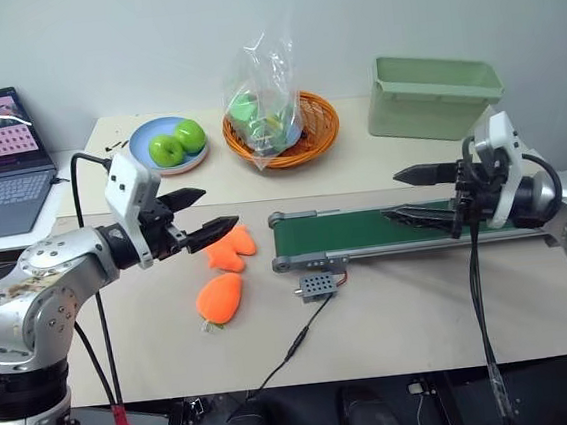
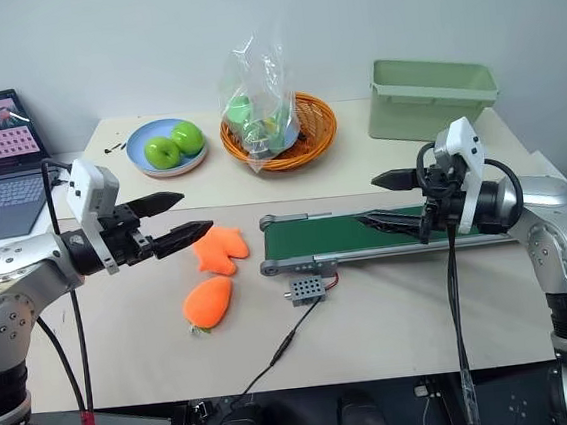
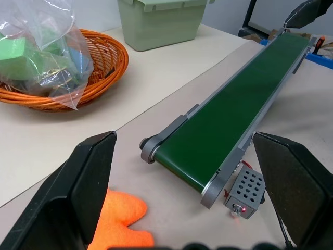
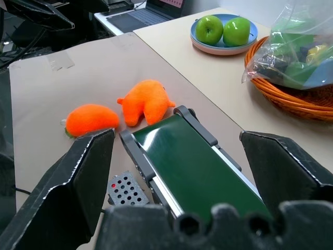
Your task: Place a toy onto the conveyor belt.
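Orange plush marks the toy [image 1: 218, 298], which lies on the table [image 1: 423, 300] below the left gripper [image 1: 196, 215] and a little toward the robot from its fingertips, well apart from them in height. Its long axis is seen running slantwise, the rounded end pointing up toward the belt [image 1: 365, 229] and the narrow end, with a small green tip, pointing back toward the robot. Between the toy and the fingers' line lies a flatter 2-lobed plush [image 1: 231, 248], just beyond the toy and close to the belt's near roller; the 2 are near each other, and whether they touch cannot be told.

The left gripper is judged the nearer by far: the right gripper [image 1: 418, 193] hangs over the far stretch of the belt, with the belt's whole near half between it and the toy. Both grippers are held wide open, nothing being gripped by either, and both point nearly level toward each other.

The coming move is judged to turn on a drop and a slight pull-back of the left fingers, so that the toy's narrow width is spanned and the 2-lobed plush is left alone.

The toy looks soft, rounded and teardrop-shaped, bright orange, small beside the gripper. The belt is bare.
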Robot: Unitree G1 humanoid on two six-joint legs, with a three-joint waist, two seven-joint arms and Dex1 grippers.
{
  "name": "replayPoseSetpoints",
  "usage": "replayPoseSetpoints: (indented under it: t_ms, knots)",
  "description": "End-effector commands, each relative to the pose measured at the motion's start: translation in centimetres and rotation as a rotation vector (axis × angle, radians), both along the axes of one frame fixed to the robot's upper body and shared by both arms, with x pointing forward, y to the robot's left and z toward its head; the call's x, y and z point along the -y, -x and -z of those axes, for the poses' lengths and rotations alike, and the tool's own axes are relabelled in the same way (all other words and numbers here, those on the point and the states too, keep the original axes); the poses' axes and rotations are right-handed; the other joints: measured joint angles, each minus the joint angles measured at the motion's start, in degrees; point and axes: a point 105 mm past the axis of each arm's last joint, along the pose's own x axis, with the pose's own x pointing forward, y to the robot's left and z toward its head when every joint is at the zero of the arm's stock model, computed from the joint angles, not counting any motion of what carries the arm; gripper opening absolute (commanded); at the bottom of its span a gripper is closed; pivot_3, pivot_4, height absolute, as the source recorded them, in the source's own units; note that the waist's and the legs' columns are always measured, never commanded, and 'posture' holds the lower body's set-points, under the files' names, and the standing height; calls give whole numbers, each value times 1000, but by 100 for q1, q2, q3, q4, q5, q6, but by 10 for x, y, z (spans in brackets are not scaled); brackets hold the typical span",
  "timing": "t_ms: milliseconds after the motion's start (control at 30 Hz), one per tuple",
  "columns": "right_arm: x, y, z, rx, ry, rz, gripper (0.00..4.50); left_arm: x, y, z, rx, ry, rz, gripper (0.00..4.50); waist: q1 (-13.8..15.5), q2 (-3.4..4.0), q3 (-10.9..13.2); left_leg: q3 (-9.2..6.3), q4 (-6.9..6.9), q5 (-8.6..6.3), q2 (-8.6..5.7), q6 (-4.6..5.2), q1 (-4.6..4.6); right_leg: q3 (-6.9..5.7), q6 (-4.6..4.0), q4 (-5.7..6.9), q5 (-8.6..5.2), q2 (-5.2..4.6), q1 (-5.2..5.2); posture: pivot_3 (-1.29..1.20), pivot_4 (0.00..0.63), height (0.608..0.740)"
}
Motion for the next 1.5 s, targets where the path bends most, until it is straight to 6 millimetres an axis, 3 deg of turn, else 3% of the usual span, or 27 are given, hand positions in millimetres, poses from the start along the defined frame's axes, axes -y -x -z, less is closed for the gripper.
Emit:
replayPoseSetpoints:
  t_ms: [33,267,367,433,567,667,800,967,1067,1300,1500]
  knots:
    - [4,1,-13,48,8,9,4500,-3,3,-4,35,-9,4,4452,-1,0,0,0,0,0,0,0,0,0,0,0,0,0,0,0,150,740]
    - [5,-2,-11,42,56,6,4500,-9,4,1,17,1,-22,4452,-2,0,0,1,0,0,1,0,1,1,0,1,0,0,0,0,150,740]
    - [3,-5,-11,44,58,4,4500,-27,-5,21,-134,47,-143,4452,-6,0,0,1,0,0,0,0,1,1,0,1,0,0,0,0,150,740]
    - [3,-6,-10,42,59,5,4500,-40,-14,29,-227,158,-240,4452,-3,0,0,0,0,0,1,0,3,1,0,2,0,0,0,0,150,740]
    - [5,-9,-7,33,71,21,4500,-74,-35,37,-411,541,-435,4452,13,-9,5,-6,5,0,0,0,4,-4,1,5,0,-1,5,0,150,740]
    - [6,-9,-7,33,74,25,4500,-80,-34,54,-536,658,-475,4452,-1,-9,4,-11,5,0,-2,0,-1,-8,0,2,1,-3,2,0,150,740]
    - [9,-10,-9,33,79,35,4500,-75,-23,59,-624,802,-398,4452,-1,-10,5,-11,4,0,-3,0,-6,-6,0,2,1,-4,0,0,150,740]
    - [13,-13,-2,24,102,62,4500,-93,24,96,-808,868,-369,4452,-94,-9,4,-5,-7,0,-2,-1,12,12,-1,3,1,-2,-1,0,150,740]
    - [13,-14,-1,21,102,64,4500,-105,46,116,-885,798,-445,4452,-132,-9,4,-5,-9,0,-1,-1,11,13,-1,6,0,-1,-6,0,150,740]
    - [10,-17,0,20,108,62,4500,-106,57,132,-940,831,-466,4452,2,-8,3,0,-9,2,-3,-7,25,11,-6,6,2,-3,8,0,150,740]
    - [11,-16,-3,29,113,73,4500,-84,47,152,-986,856,-470,4452,14,-9,3,0,-8,2,-4,-8,14,11,-7,3,3,-6,2,0,150,740]
